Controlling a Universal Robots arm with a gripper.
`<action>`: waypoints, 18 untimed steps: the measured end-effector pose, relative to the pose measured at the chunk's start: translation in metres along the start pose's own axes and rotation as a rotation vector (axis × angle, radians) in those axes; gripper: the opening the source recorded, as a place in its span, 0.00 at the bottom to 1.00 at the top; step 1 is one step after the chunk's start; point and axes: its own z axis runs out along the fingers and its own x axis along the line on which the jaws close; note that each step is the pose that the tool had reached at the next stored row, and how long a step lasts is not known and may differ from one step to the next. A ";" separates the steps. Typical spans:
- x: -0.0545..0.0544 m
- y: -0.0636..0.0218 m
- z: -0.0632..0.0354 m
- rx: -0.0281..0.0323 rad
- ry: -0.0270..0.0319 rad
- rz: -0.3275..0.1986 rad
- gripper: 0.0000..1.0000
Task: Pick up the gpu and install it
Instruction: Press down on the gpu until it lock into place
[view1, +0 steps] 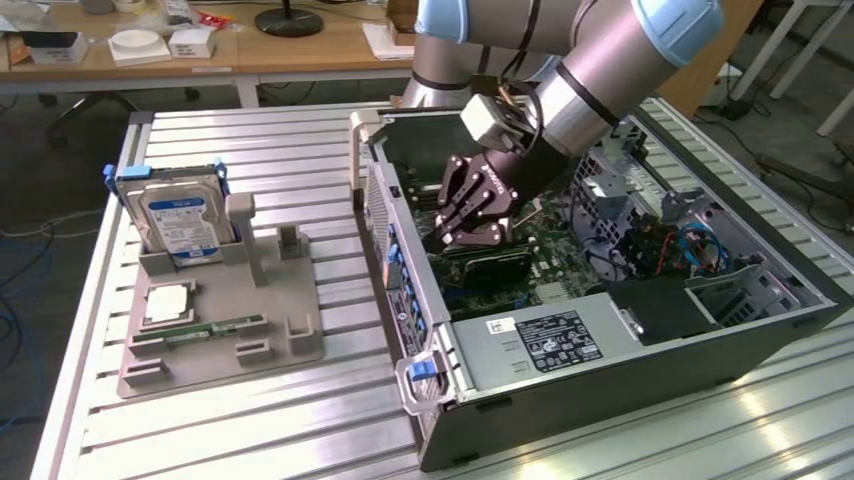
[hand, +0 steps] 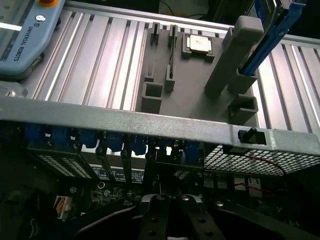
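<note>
Black-shrouded gpu directly beneath tool

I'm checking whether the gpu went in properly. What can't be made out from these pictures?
- Exterior view: the gpu lies mostly under the gripper; its seating in the slot is hidden.
- Wrist view: the gripper is cut off by the picture's edge; the card below it is hidden.
- Exterior view: the motherboard is partly covered by the arm.
</note>
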 end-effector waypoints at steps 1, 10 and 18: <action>0.000 0.0000 0.0001 0.0001 0.0001 -0.001 0.10; 0.000 -0.0010 0.0015 0.0807 0.0129 -0.025 0.10; 0.001 -0.0052 0.0077 0.1069 0.0190 -0.032 0.10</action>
